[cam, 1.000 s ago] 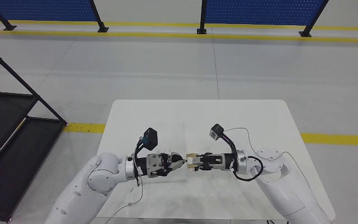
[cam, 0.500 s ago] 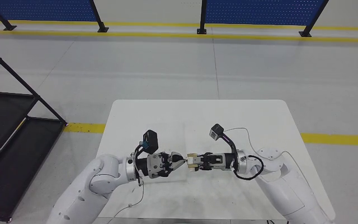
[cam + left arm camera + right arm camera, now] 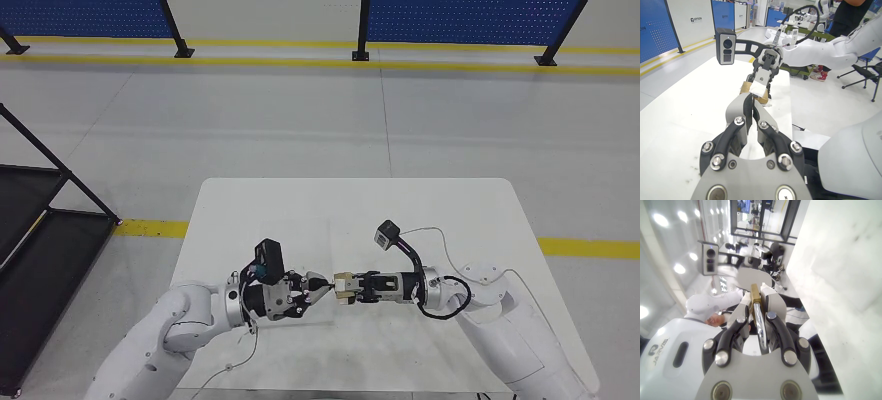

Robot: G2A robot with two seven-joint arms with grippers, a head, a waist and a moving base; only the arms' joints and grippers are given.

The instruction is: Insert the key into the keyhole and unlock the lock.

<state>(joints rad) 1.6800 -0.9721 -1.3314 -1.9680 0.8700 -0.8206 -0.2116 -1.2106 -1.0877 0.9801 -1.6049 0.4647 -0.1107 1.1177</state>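
Note:
A brass padlock [image 3: 344, 288] with a silver shackle [image 3: 759, 317] is held above the white table [image 3: 450, 215] by my right gripper [image 3: 352, 288], which is shut on its body [image 3: 755, 292]. My left gripper [image 3: 318, 286] faces it tip to tip and is shut on the key, a thin sliver [image 3: 753, 100] between the black pads. The key's tip meets the lock's brass end [image 3: 745, 87]; whether it is inside the keyhole is hidden. In the left wrist view my left gripper [image 3: 752, 98] is just short of the taped finger [image 3: 759, 89] of the right gripper.
Both arms meet over the near half of the table. A black rack [image 3: 40, 240] stands on the floor to the left. Blue barrier panels [image 3: 450, 20] line the far side beyond yellow floor lines.
My left wrist has rolled, swinging its camera a little toward the table's near edge. The two grippers stay tip to tip with the lock between them.

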